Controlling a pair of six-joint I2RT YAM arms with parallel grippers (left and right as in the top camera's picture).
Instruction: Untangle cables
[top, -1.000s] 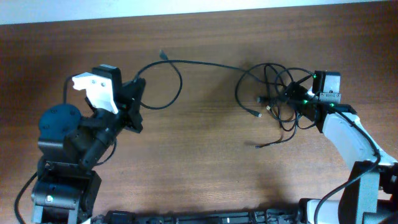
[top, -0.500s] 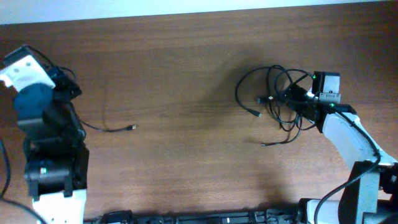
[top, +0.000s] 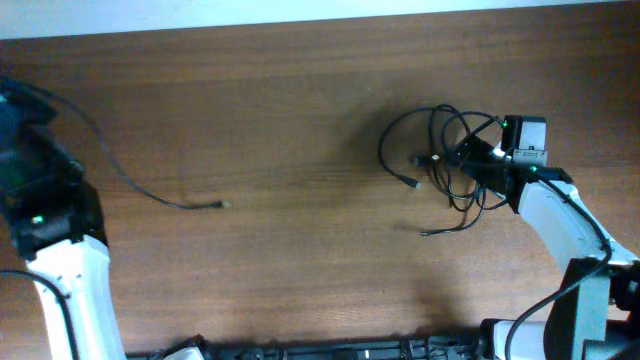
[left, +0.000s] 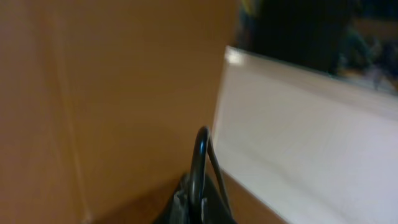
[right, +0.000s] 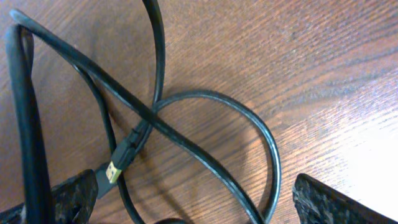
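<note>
Left tool (left: 196, 202) clamps one cable (top: 190, 206) at the worktop (top: 300, 120)'s left edge; right tool (right: 189, 208) stands open over the tangled cables (right: 118, 90).

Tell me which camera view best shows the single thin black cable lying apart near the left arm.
Overhead: the single thin black cable shows along its length, from the left arm to its plug. Left wrist gives only a blurred loop rising from the left end effector. Right wrist shows only the tangled black cables.

Both the left arm (top: 70, 290) and right arm (top: 555, 215) had white links, black wrist housings and green indicator lights.
</note>
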